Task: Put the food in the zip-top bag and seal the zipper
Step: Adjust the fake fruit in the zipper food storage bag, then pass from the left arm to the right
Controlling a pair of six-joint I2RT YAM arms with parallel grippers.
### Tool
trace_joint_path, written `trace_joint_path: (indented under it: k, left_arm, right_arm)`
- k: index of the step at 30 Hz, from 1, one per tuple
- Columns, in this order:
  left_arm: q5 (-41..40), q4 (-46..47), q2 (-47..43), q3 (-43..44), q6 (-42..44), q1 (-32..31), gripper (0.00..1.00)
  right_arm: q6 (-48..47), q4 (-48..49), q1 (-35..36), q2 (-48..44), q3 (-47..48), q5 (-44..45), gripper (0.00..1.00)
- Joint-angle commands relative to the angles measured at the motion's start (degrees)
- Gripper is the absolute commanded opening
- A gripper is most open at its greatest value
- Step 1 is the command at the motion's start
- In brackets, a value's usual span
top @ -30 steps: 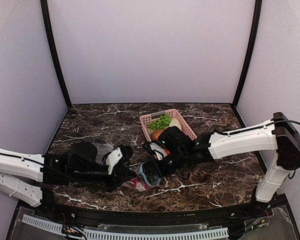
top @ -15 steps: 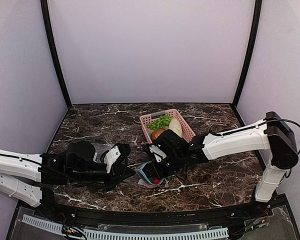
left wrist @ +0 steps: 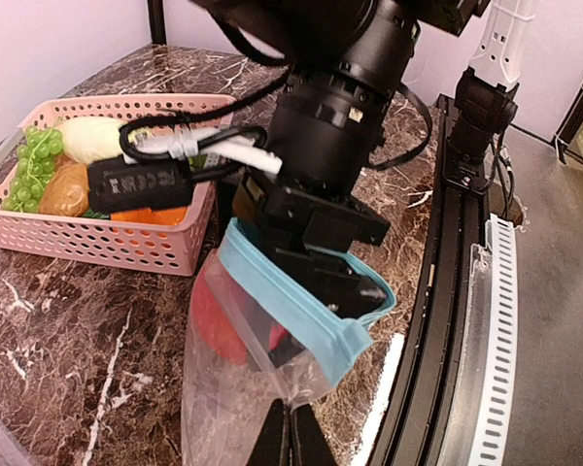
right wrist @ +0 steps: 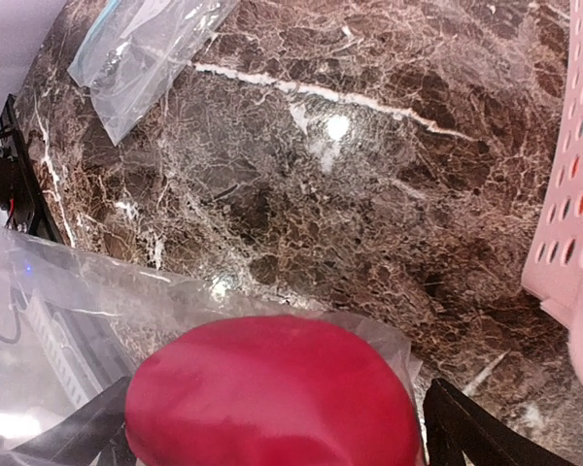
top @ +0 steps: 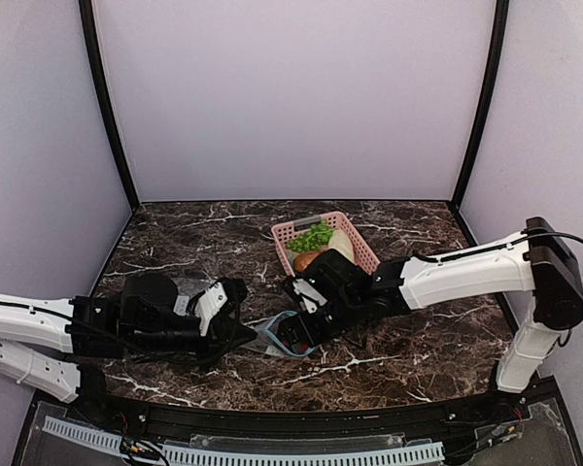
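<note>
The left arm stretches low along the counter; the left tool is pinched shut on the zip-top bag at its corner, just below the zipper; the right arm reaches in low, wrist dipped; the right tool stands in the bag's mouth, jaws spread wide, the red fruit between them inside the bag.
</note>
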Motion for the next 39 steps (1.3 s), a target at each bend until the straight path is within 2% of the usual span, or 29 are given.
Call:
trace_joint_path:
  k: [1,8,11,17,25,29,33,36,39]
  left_arm:
    - [4.4,1.1,1.6,-0.5,-1.0,-0.3,0.01]
    - [8.4,2.0,4.9,0.1,-2.0,-0.2,0.01]
    - [9.4,2.9,5.1,0.2,-2.4,-0.2,0.01]
    - [10.1,2.5,4.2,0.3,-2.7,-0.2,0.01]
    - [10.0,1.2,2.6,0.3,-3.2,-0.2,0.01]
    - [9.8,0.6,2.4,0.6,-3.2,-0.2,0.01]
    - [9.5,0.5,2.2,0.5,-3.4,-0.1,0.01]
    - [9.3,0.5,2.1,0.4,-3.7,0.1,0.01]
    - [9.3,1.1,2.1,0.2,-3.8,0.8,0.01]
  right_arm:
    - [-4.1,-2.0,0.1,-6.5,1.7,-0.1,0.99]
    - [-10.9,-0.4,0.1,-11.4,-0.6,-4.6,0.99]
    - [-13.1,1.1,0.1,-11.8,-2.7,-4.3,0.96]
    - [-18.4,2.7,-0.4,-10.8,-3.8,-0.5,0.82]
    - [-23.6,2.9,-0.6,-6.8,0.5,-2.4,0.67]
    - [-24.5,3.9,-0.6,-6.1,1.1,-4.5,0.49]
    - [-23.9,5.3,-0.6,-8.0,-0.5,-6.1,0.19]
    - [-22.6,5.7,-0.6,-10.1,-2.0,-7.2,0.02]
    - [-20.9,5.7,-0.6,-12.5,-3.9,-7.6,0.0]
